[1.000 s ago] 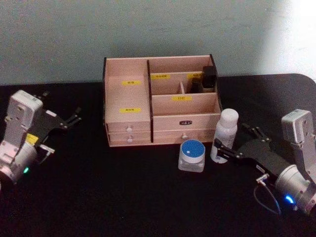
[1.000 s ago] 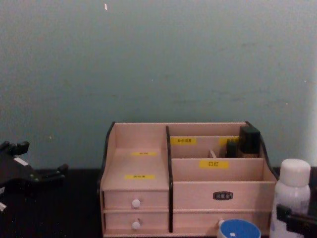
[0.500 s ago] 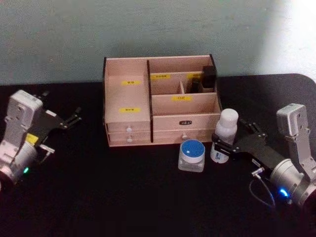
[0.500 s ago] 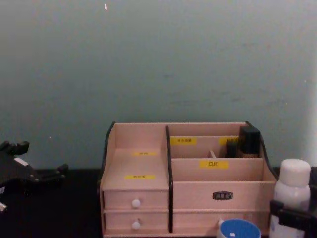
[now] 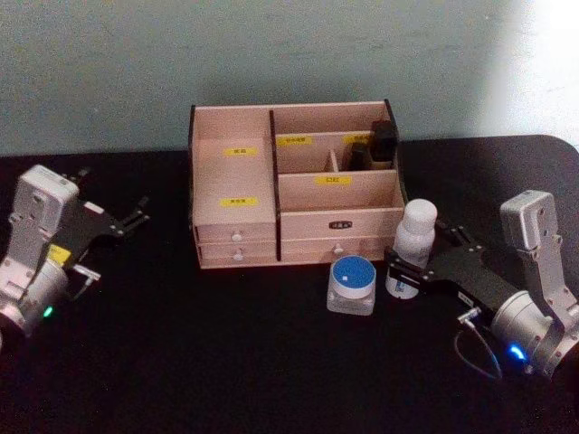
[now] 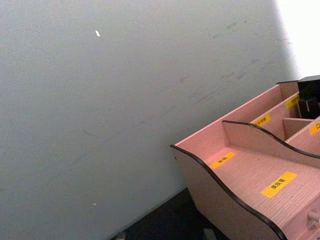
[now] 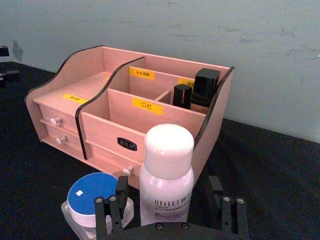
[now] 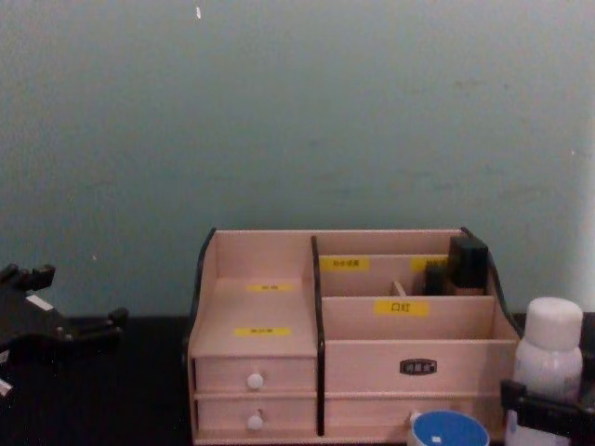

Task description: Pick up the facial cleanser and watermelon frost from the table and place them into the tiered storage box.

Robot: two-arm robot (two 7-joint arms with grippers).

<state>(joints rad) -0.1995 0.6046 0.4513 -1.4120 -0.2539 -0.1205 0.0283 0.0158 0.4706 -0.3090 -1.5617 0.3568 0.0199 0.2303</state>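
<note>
Seen from the head, my right gripper (image 5: 418, 262) straddles the facial cleanser (image 5: 414, 237). It stands upright on the black table (image 5: 226, 362), just before the tiered storage box (image 5: 233, 185), with the watermelon frost (image 5: 352, 282) just beside it. My left gripper (image 5: 134, 214) sits well off to the left, fingers apart. From my right wrist, my fingers (image 7: 121, 195) flank the facial cleanser with a gap on each side, gripping nothing. From the chest, it stands at the box's right end.

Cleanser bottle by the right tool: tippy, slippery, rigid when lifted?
Likely tippy: the facial cleanser is tall, narrow, upright. Smooth round plastic may slip in the right tool, which straddles it low. Probably rigid; weight unknown, contents hidden. Left tool parked far left.
</note>
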